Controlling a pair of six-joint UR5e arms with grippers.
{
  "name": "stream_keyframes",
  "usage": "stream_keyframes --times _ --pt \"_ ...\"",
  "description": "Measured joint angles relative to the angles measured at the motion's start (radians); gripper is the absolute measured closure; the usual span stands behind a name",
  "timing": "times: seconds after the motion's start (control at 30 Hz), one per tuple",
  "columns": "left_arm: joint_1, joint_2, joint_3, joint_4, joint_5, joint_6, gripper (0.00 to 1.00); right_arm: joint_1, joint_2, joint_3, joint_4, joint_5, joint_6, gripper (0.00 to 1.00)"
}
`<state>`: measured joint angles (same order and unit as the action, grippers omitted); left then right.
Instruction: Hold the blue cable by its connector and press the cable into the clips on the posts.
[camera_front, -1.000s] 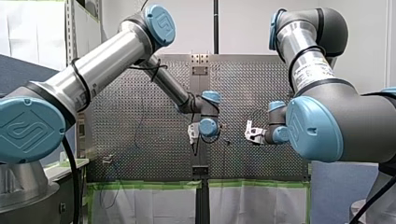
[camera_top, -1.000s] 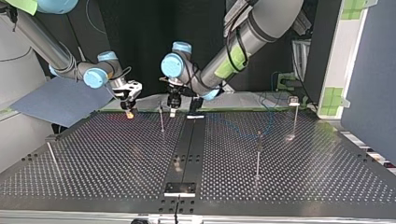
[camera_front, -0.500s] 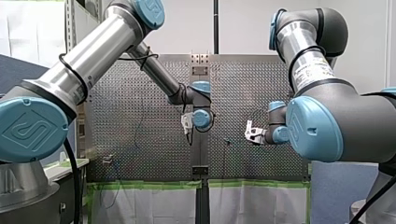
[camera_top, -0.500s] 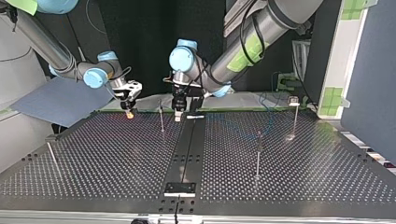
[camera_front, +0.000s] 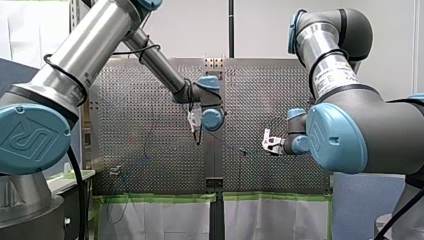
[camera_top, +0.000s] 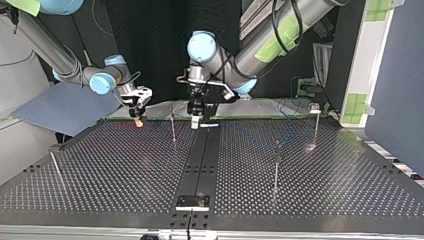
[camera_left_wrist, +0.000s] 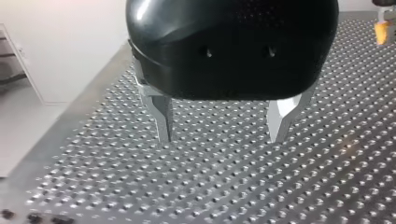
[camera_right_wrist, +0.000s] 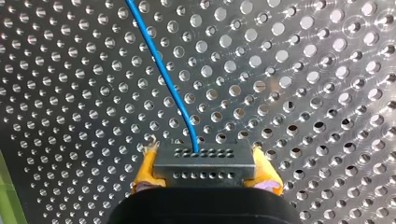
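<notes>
The connector sits in my right gripper, at the top view's left; a post stands between it and my left gripper, on the table.

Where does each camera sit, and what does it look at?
Front view: behind my left arm and right arm, facing the table.
Top view: across the table, facing both arms.
Left wrist view: on that wrist, looking along my open left pincer.
Right wrist view: on that wrist; my right pincer holds the connector.
Shared: top and left wrist views show my right pincer's yellow pads.
</notes>
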<state>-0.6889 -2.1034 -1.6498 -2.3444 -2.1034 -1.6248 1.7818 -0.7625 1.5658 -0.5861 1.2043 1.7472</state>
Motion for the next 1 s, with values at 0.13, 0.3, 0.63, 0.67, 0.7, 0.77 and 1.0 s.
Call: stream_keyframes --times 0.13,0.3,0.63,0.67,0.7,0.77,1.0 --pt "0.000 0.041 -0.041 0.041 -0.001 0.008 0.00 0.000 0.000 0.000 0.000 0.000 0.000 1.00" --pt "0.001 0.087 -0.087 0.082 -0.001 0.010 0.00 0.000 0.000 0.000 0.000 0.000 0.000 1.00" --pt "0.003 0.170 -0.170 0.109 -0.001 0.029 0.00 0.000 0.000 0.000 0.001 0.000 0.000 1.00" --pt "0.003 0.177 -0.177 0.111 -0.001 0.035 0.00 0.000 0.000 0.000 0.001 0.000 0.000 1.00" --pt "0.003 0.185 -0.185 0.112 -0.001 0.041 0.00 0.000 0.000 0.000 0.001 0.000 0.000 1.00" --pt "0.003 0.204 -0.204 0.115 -0.001 0.059 0.00 0.000 -0.001 0.000 0.001 0.000 0.000 1.00" --pt "0.001 0.269 -0.269 0.119 0.000 0.078 0.00 0.000 0.000 0.000 0.000 0.000 0.000 1.00"
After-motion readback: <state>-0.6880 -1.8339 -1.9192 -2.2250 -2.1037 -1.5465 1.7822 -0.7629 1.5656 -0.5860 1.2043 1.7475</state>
